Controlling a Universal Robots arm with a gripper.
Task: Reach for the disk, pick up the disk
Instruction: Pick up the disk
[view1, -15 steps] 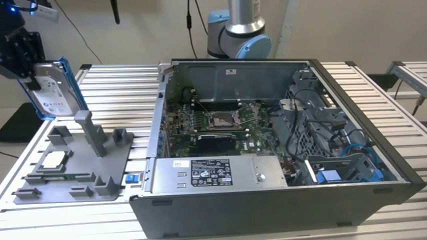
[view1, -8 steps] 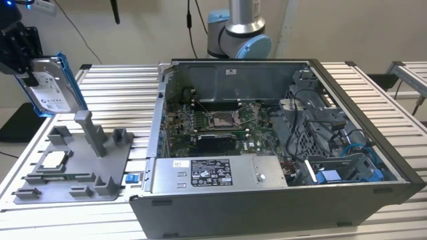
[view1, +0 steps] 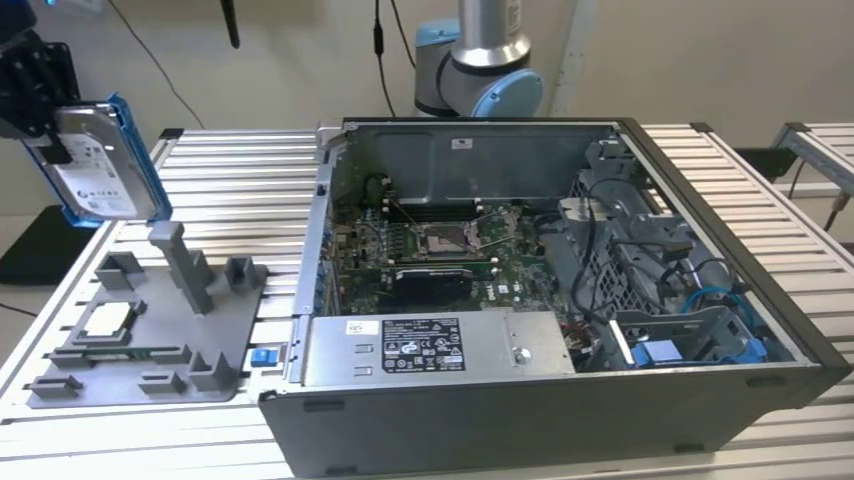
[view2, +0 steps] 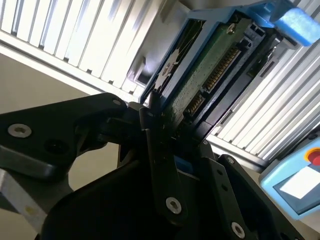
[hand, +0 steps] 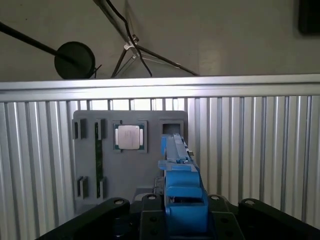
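Observation:
The disk (view1: 100, 165), silver-grey with a white label and a bright blue bracket, hangs upright in the air at the exterior view's far left, above the grey fixture (view1: 147, 330). My black gripper (view1: 47, 130) is shut on its upper edge. In the second wrist view the disk (view2: 210, 75) shows its green circuit side and connector, with the gripper (view2: 160, 125) clamped on its near end. The first wrist view has the disk (hand: 177, 170) edge-on, rising from the gripper (hand: 180, 220), with the fixture (hand: 130, 150) beyond it, mostly to its left.
The fixture holds a small square silver chip (view1: 107, 318) and upright posts (view1: 180, 265). A small blue clip (view1: 263, 356) lies beside it. An open computer case (view1: 534, 300) stands on the slatted table (view1: 254, 190), with the arm's base (view1: 481, 70) behind it.

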